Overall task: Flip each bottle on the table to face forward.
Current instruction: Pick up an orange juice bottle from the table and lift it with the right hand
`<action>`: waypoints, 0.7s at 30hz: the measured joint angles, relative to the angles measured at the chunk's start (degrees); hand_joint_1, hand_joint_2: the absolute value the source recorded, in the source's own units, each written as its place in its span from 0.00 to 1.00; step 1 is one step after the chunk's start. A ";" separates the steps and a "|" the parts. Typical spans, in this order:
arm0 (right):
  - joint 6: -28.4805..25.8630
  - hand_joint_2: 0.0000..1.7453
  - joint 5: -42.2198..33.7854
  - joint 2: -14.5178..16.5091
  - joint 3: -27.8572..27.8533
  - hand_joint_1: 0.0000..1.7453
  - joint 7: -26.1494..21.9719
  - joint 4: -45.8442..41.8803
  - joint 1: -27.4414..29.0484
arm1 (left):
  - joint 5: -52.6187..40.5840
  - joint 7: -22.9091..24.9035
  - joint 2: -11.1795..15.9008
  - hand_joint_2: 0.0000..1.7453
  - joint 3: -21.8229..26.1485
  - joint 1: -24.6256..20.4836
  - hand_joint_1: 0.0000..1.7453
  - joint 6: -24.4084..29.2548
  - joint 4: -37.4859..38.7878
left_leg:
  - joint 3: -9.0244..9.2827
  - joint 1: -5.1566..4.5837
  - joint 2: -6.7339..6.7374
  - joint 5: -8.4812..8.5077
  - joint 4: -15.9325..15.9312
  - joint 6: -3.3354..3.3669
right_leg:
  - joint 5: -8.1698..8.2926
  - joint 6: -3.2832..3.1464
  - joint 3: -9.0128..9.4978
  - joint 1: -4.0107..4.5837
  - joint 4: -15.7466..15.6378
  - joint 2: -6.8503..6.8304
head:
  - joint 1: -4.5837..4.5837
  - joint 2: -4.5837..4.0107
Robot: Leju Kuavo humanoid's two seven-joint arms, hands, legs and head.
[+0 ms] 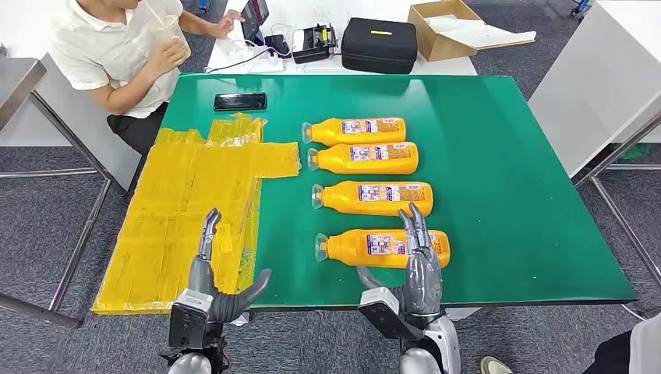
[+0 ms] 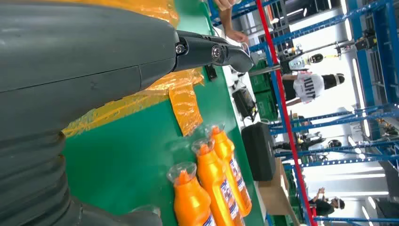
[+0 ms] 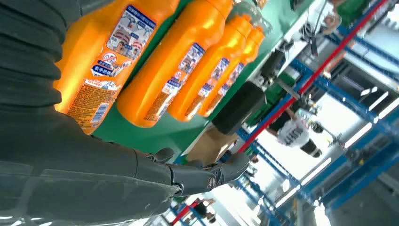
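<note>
Bottles lie in a column of four on the green table, caps to the robot's left, labels up.
The right hand hovers over the nearest bottle, fingers extended together, holding nothing, seemingly poised to turn it; the left hand waits with fingers apart over the yellow tape patch.

Four orange bottles lie on their sides on the green table, in a column running from its far middle toward the near edge, each with its clear cap pointing left and a printed label facing up. The farthest bottle and the second bottle lie almost touching. The third bottle lies apart from them, and the nearest bottle lies close to the near edge.
</note>
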 joint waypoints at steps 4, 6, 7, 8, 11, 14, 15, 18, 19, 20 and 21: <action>1.37 1.00 0.79 -0.84 -0.08 0.00 1.80 -0.77 0.00 | -0.09 -0.02 -0.36 1.00 0.22 0.02 0.00 -0.05 0.00 | 0.00 0.00 0.00 0.00 0.00 0.00 | 0.00 0.00 0.00 0.00 0.00 0.00 | 0.00 0.00; 2.51 1.00 0.33 -1.28 -0.26 0.00 2.71 -1.10 0.01 | -0.28 0.03 -0.51 1.00 0.40 0.03 0.00 -0.01 0.00 | 0.00 0.00 0.01 0.00 0.01 0.00 | 0.01 0.01 0.00 0.00 0.00 0.00 | 0.01 0.00; 3.02 1.00 -0.05 -1.45 -0.42 0.00 2.99 -1.22 0.01 | -0.49 0.10 -0.55 1.00 0.50 0.03 0.00 0.04 0.00 | 0.00 0.00 0.01 0.00 0.01 0.00 | 0.01 0.01 0.00 0.00 0.00 0.00 | 0.01 0.00; 3.42 1.00 -0.37 -1.59 -0.61 0.00 3.13 -1.33 0.01 | -0.72 0.16 -0.57 1.00 0.59 0.03 0.00 0.09 0.00 | 0.00 0.00 0.01 0.00 0.00 0.00 | 0.01 0.01 -0.01 0.01 0.00 0.00 | 0.01 0.00; 3.86 1.00 -1.13 -1.84 -1.25 0.00 3.04 -1.74 0.00 | -1.13 0.28 -0.60 1.00 0.80 0.03 0.00 0.16 0.00 | 0.00 0.01 0.01 0.00 0.00 0.00 | 0.00 0.00 -0.01 0.01 0.00 0.00 | 0.00 0.00; 3.94 1.00 -1.55 -1.90 -1.66 0.00 2.59 -2.05 -0.03 | -1.27 0.30 -0.71 1.00 0.99 0.02 0.00 0.16 0.00 | 0.00 0.01 0.01 0.00 0.00 0.00 | 0.00 0.00 -0.01 0.01 0.00 0.00 | 0.00 0.00; 3.95 1.00 -1.54 -1.91 -1.73 0.00 2.38 -2.12 -0.04 | -1.32 0.30 -0.74 1.00 1.06 0.01 0.00 0.15 0.00 | 0.00 0.01 0.01 0.00 0.00 0.00 | 0.00 0.00 -0.01 0.01 0.00 0.00 | 0.00 0.00; 3.95 1.00 -1.07 -1.91 -1.88 0.00 1.96 -2.17 -0.09 | -1.40 0.29 -0.82 1.00 1.28 -0.08 0.00 0.06 0.00 | 0.00 0.01 0.00 0.00 0.00 0.00 | 0.00 0.00 0.00 0.01 0.00 0.00 | 0.00 0.00; 3.94 1.00 -0.82 -1.91 -1.91 0.00 1.94 -2.17 -0.10 | -1.40 0.29 -0.85 1.00 1.34 -0.13 0.00 0.02 0.00 | 0.00 0.01 0.00 0.00 0.00 0.00 | 0.00 0.00 0.00 0.01 0.00 0.00 | 0.00 0.00; 3.94 1.00 -0.59 -1.91 -1.92 0.00 1.94 -2.17 -0.11 | -1.42 0.29 -0.89 1.00 1.39 -0.17 0.00 -0.03 0.00 | 0.00 0.01 0.00 0.00 0.00 0.00 | 0.00 0.00 0.00 0.01 0.00 0.00 | 0.00 0.00; 3.99 1.00 -0.36 -1.92 -1.92 0.00 1.94 -2.19 -0.10 | -1.44 0.28 -0.90 1.00 1.42 -0.21 0.00 -0.10 0.00 | 0.00 0.01 0.00 0.00 0.00 0.00 | 0.00 0.00 0.00 0.01 0.00 0.00 | 0.00 0.00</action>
